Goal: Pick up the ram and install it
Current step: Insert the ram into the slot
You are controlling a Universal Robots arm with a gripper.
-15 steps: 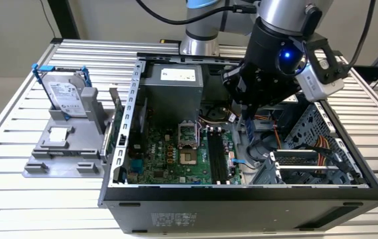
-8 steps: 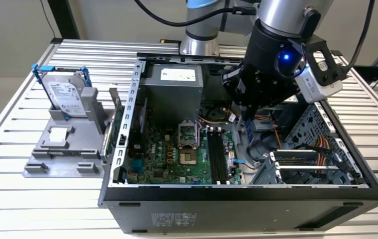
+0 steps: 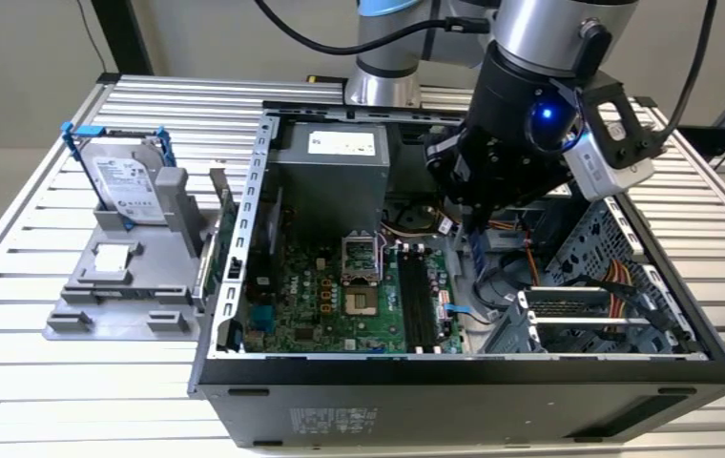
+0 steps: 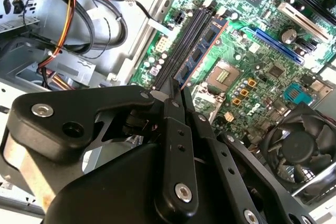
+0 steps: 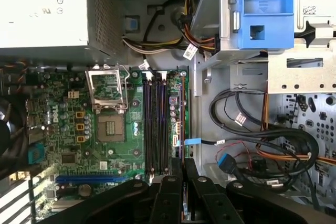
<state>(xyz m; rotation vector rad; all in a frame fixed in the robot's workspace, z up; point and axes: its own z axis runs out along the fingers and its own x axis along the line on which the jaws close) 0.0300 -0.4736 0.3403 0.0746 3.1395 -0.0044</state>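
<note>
The black and grey open tower computer case (image 3: 465,367) lies on its side on the slatted metal table (image 3: 31,363), and I am reaching down into it. Inside is the green motherboard (image 5: 63,129). Its row of long black memory slots (image 5: 152,124) runs beside the empty silver processor socket (image 5: 107,95).

The ram (image 5: 181,108) – a long, thin, flat dark board with black chips – is held on edge in the air, higher than the slots and off to the side away from the socket. In the second wrist view it (image 4: 205,45) runs straight out from my fingertips. It is not seated.

I judge it light and stiff but fragile. It would snap if twisted, and its chips and contact edge are best left alone, so the sensible hold is across the flat faces at the top edge.

My black two-finger gripper (image 5: 178,169) is drawn narrow, with one finger (image 4: 170,103) on each side of the middle of the stick – pinched on it, as far as both wrist views show.
</note>
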